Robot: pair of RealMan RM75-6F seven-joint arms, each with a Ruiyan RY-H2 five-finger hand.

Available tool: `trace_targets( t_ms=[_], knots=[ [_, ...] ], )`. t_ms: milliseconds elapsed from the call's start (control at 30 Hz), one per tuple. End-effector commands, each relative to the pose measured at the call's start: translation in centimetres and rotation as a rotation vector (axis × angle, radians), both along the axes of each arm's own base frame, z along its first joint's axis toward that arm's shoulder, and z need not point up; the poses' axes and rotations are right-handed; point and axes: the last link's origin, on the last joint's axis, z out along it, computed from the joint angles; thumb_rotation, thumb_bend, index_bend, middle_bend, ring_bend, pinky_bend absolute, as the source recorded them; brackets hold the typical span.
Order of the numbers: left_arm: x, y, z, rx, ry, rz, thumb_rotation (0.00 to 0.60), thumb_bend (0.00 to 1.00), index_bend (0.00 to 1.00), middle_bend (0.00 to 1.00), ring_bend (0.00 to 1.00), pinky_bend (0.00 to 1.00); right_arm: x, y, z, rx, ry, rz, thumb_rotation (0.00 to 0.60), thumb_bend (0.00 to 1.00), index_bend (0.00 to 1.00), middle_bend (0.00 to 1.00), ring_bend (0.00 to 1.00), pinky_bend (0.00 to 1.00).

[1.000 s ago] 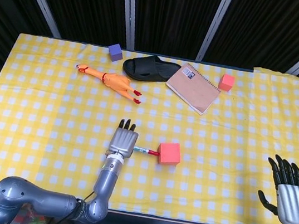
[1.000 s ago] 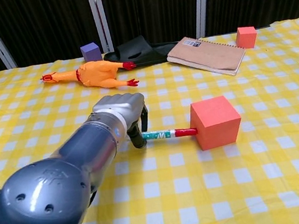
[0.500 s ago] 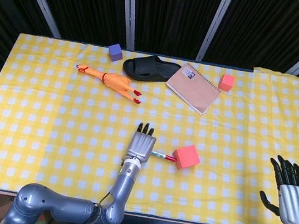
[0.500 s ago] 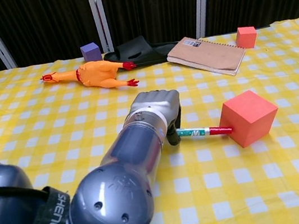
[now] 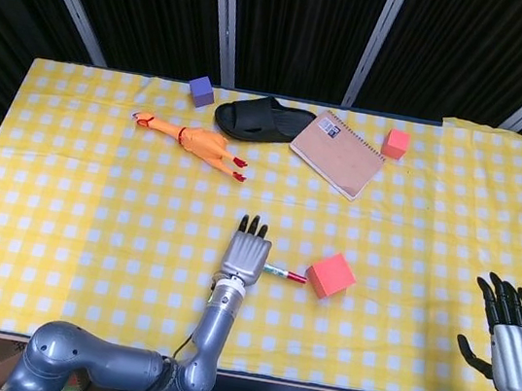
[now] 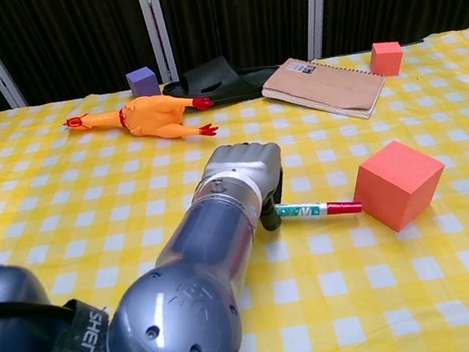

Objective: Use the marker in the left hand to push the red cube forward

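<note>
1. While the left hand (image 6: 238,173) held the marker (image 6: 316,210) tight in its curled fingers, the red tip pointed out to the hand's right side, at the red cube (image 6: 398,183).
2. The red cube sat just past the marker's tip, on the right of the left hand. In the chest view the tip looked to be touching the cube's near face or almost touching it; it was too close to tell.
3. One second before, the cube sat nearer the middle of the table, square to the checks. By now it had slid off to the right and turned, so one corner faced the marker.
4. In the last half second the left hand hardly moved, and the cube only turned and slid a little more.
5. That looked like a push that did work, but mostly sideways. The cube went to the right more than away from the robot, so the forward push was likely not finished.
6. Because the cube was turned, the tip could slip off its corner on another push.
7. Far to the right of all this, the right hand (image 5: 516,335) was held above the table's edge with its fingers spread and nothing in it.
</note>
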Motion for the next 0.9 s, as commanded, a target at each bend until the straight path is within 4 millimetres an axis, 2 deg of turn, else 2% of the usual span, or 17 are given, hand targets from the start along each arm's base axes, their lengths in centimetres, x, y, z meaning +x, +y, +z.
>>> trace_targets(
  t_ms=[33, 133, 200, 233, 533, 733, 900],
  knots=[
    [-1.3, 0.4, 0.9, 0.015, 0.022, 0.011, 0.600, 0.48, 0.64, 0.14, 0.00, 0.03, 0.0, 0.0, 0.0, 0.000, 0.003, -0.001, 0.600, 0.35, 0.00, 0.00, 0.00, 0.00],
    [-2.6, 0.9, 2.2, 0.034, 0.033, 0.019, 0.600, 0.48, 0.64, 0.14, 0.00, 0.03, -0.1, 0.1, 0.0, -0.001, 0.005, -0.002, 0.600, 0.35, 0.00, 0.00, 0.00, 0.00],
    [-4.2, 1.5, 3.7, 0.059, 0.034, 0.033, 0.600, 0.48, 0.63, 0.14, 0.00, 0.03, -0.1, 0.1, 0.1, -0.002, 0.007, -0.003, 0.600, 0.35, 0.00, 0.00, 0.00, 0.00],
    [-6.0, 2.1, 5.2, 0.090, 0.045, 0.048, 0.600, 0.48, 0.62, 0.14, 0.00, 0.03, 0.0, 0.1, 0.1, -0.004, 0.009, -0.002, 0.600, 0.35, 0.00, 0.00, 0.00, 0.00],
    [-12.6, 1.9, 11.4, 0.101, 0.019, 0.082, 0.600, 0.47, 0.62, 0.14, 0.00, 0.03, 0.0, 0.0, -0.1, -0.001, 0.014, -0.001, 0.600, 0.35, 0.00, 0.00, 0.00, 0.00],
    [-16.8, 0.9, 14.4, 0.105, 0.049, 0.100, 0.600, 0.47, 0.60, 0.14, 0.00, 0.03, 0.1, -0.1, -0.2, -0.001, 0.016, -0.001, 0.600, 0.36, 0.00, 0.00, 0.00, 0.00],
    [-19.6, 0.4, 15.8, 0.109, 0.076, 0.121, 0.600, 0.47, 0.58, 0.14, 0.00, 0.03, 0.2, -0.1, -0.4, 0.004, 0.017, -0.003, 0.600, 0.35, 0.00, 0.00, 0.00, 0.00]
  ],
)
